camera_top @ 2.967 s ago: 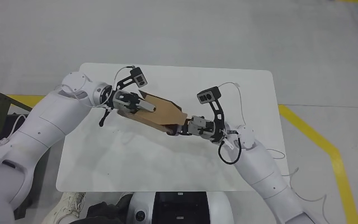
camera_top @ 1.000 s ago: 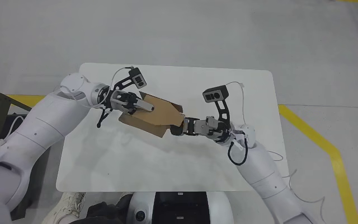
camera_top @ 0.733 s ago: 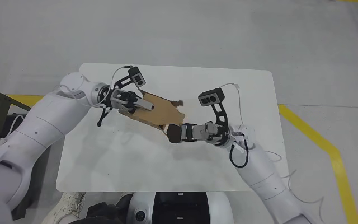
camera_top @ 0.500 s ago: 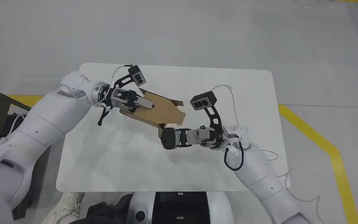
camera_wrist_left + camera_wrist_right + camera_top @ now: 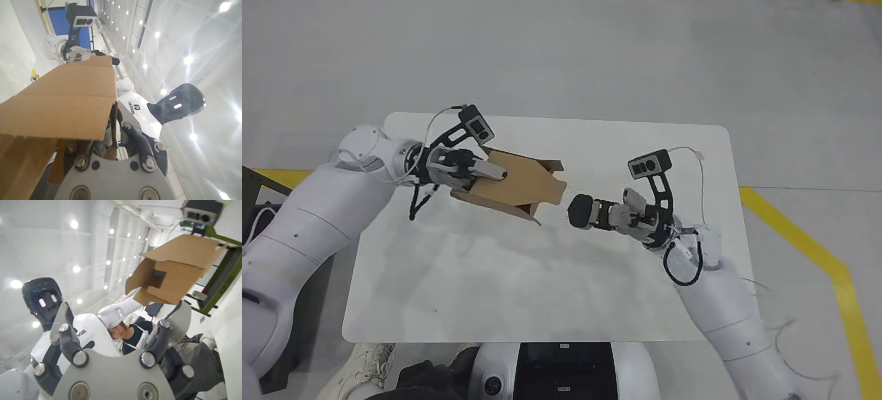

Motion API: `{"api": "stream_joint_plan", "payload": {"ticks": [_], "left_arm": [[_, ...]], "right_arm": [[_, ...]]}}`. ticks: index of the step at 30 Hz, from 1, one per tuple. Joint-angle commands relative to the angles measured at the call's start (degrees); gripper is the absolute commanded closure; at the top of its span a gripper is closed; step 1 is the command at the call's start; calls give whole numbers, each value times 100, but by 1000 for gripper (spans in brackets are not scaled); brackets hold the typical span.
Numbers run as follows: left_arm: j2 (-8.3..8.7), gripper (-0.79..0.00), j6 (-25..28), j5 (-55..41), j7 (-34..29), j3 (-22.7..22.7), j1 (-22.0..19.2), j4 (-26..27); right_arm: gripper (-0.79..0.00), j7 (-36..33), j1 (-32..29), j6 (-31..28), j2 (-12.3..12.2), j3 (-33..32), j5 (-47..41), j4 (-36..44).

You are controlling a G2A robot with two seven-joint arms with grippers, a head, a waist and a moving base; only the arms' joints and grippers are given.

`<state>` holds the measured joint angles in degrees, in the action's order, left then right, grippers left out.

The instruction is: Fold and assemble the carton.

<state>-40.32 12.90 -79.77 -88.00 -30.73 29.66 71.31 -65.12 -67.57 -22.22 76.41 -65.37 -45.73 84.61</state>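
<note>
brown carton (image 5: 62, 98) in the left pincer (image 5: 114, 125), right pincer (image 5: 106, 57) just beyond its far edge

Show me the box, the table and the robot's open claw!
box (image 5: 522, 182): top view, its brown top side.
table (image 5: 542, 290): top view, bare white top.
right gripper (image 5: 579, 211): top view, between its open fingertips.

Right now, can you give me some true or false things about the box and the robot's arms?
1. The left jaws hold the box. True.
2. The right jaws hold the box too. False: they are open and apart from it, with nothing between them.
3. The box lies flat on the table. False: it is held up off the table.
4. The end of the box that faces the right jaws is open, with loose flaps. True.
</note>
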Motion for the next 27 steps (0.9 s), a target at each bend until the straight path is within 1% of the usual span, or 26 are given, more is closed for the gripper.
{"api": "stream_joint_plan", "payload": {"ticks": [1,4,5,7,11,14,15,17,18,19,25,27], "left_arm": [[41,0,-62,-44,0,-62,35,89],[95,0,-167,-75,0,-127,103,295],[109,0,-195,-89,0,-143,129,366],[130,0,-255,-103,0,-162,178,526],[161,0,-311,-103,0,-210,245,717],[172,0,-362,-137,0,-247,278,761],[171,0,-392,-144,0,-252,287,747],[160,0,-448,-191,0,-265,293,707],[150,0,-489,-239,0,-269,300,693],[140,0,-517,-255,0,-275,296,679],[63,0,-609,-238,0,-280,271,611],[37,0,-639,-211,0,-273,261,602]], "right_arm": [[-785,153,-12,137,-8,16,186,32],[-785,349,47,225,12,186,472,-45],[-739,424,86,224,27,263,554,-82],[-714,542,174,208,61,438,704,-186],[-767,657,339,88,135,719,769,-453],[-742,639,434,-35,180,851,705,-638],[-674,618,456,-87,192,882,677,-682],[-613,582,493,-184,214,938,645,-762],[-551,561,514,-212,224,969,643,-792],[-511,545,534,-231,233,999,642,-818],[-465,472,647,-292,289,1148,582,-927],[-413,466,696,-282,307,1190,565,-967]]}}
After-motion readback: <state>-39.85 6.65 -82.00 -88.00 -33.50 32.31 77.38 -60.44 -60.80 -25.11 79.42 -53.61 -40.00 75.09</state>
